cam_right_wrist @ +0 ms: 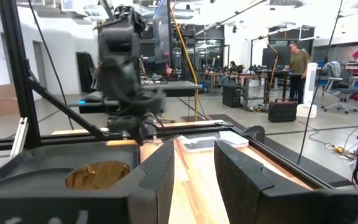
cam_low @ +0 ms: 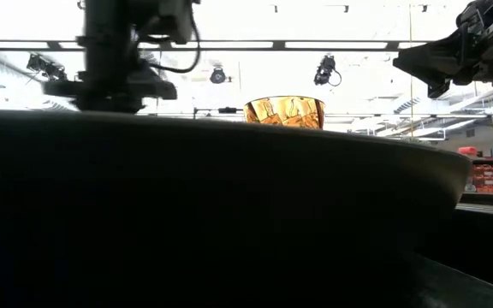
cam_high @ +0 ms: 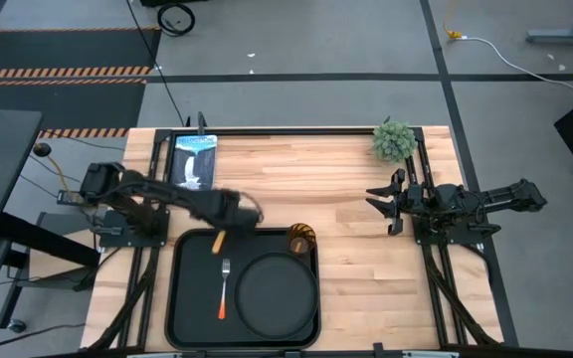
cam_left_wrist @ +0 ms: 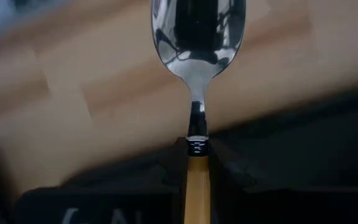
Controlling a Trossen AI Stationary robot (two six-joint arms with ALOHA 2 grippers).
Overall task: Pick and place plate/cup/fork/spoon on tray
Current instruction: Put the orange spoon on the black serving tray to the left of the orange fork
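Observation:
The black tray (cam_high: 189, 298) lies at the table's near left. On it are the round black plate (cam_high: 279, 293) and the fork (cam_high: 224, 288), left of the plate. The amber cup (cam_high: 299, 239) stands at the tray's far right corner and shows in the low view (cam_low: 285, 111). My left gripper (cam_high: 232, 221) is over the tray's far edge, shut on the spoon (cam_left_wrist: 197, 37). The spoon's orange handle (cam_high: 219, 242) shows beside the gripper. My right gripper (cam_high: 386, 204) is open and empty at the table's right, well away from the tray. My left gripper pinches the spoon's orange handle (cam_left_wrist: 197, 180) between its two fingers, at the end where it meets the metal neck. The spoon lies across the fingers, and its silver bowl (cam_left_wrist: 197, 31) sticks out to one side. It looks lifted clear over the table and the tray's edge.
A green fuzzy plant (cam_high: 394, 141) stands at the table's far right corner. A flat blue and white packet (cam_high: 194, 159) lies at the far left. Bare wood lies between the tray and the right arm. A person (cam_right_wrist: 298, 62) stands far off in the room.

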